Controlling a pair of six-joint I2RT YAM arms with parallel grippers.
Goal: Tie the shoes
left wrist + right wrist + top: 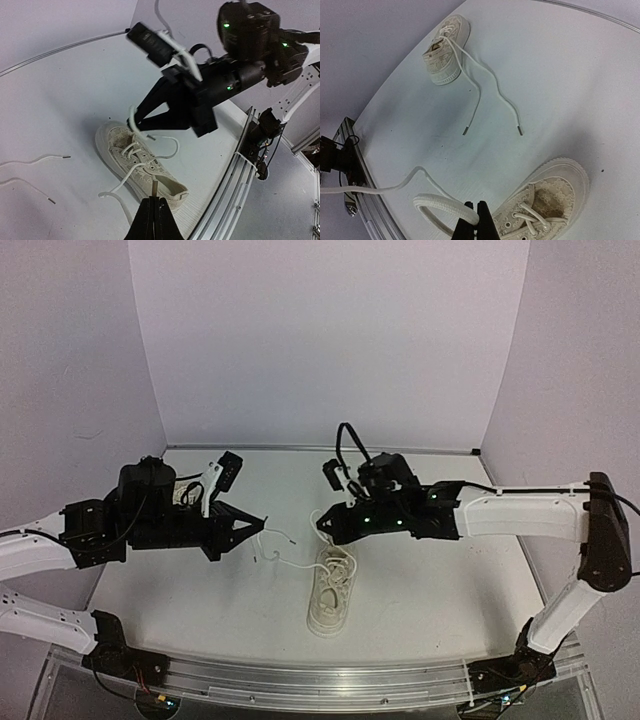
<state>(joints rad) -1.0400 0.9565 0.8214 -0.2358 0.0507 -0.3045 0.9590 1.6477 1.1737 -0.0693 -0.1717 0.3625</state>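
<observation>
1. Two shoes on the white table [450, 580]. The near shoe [331, 595] lies mid-table, close to the front rail [320, 680]. The far shoe [447, 47] sits further back on the left side.
2. Walls [320, 340] box the table in at the back and on both sides. There's plenty of bare tabletop to the right of the near shoe and behind it.
3. The left gripper [262, 523] is pinched tight, with a lace end [155, 188] poking out of its tips. The right gripper [320, 524] is clamped on a lace loop [440, 204]. Their tips hang near each other but apart, just behind the near shoe.
4. From above, the left arm covers most of the far shoe. The right wrist view cuts off the near shoe at the bottom edge.
5. The far shoe's loose laces [475, 100] sprawl over the table between the shoes.
</observation>
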